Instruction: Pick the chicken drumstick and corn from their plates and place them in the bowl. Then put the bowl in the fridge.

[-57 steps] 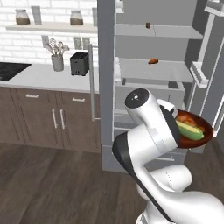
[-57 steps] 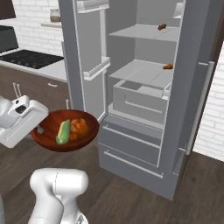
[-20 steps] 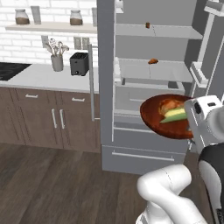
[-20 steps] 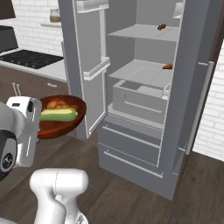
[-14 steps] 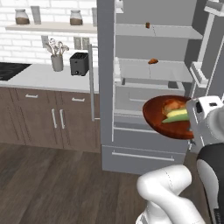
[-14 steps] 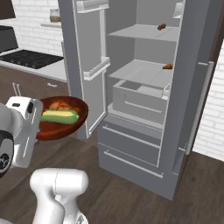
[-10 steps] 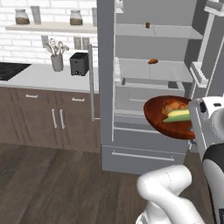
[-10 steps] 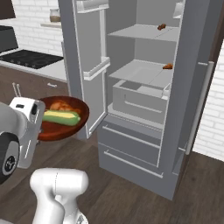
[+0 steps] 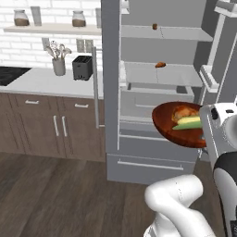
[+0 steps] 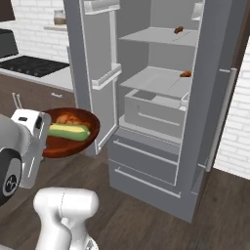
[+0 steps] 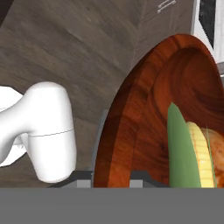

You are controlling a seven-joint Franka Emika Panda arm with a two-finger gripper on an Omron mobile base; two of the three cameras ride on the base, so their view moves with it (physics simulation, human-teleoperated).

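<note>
Clamped by the claw (image 11: 112, 180) on its near rim: the bowl (image 9: 178, 124), reddish-brown, tilted, held in the air in front of the open fridge (image 9: 152, 92), apart from it. Inside the bowl, side by side: the corn (image 10: 68, 131) in pale green husk and, just beyond it, the chicken drumstick (image 9: 182, 111). Farther off, bare pale shelves and a drawer in the fridge, two small brown items on the upper shelves. Far left, on the kitchen surface (image 9: 44, 82): a toaster (image 9: 82, 67) and a utensil holder (image 9: 58, 66).
</note>
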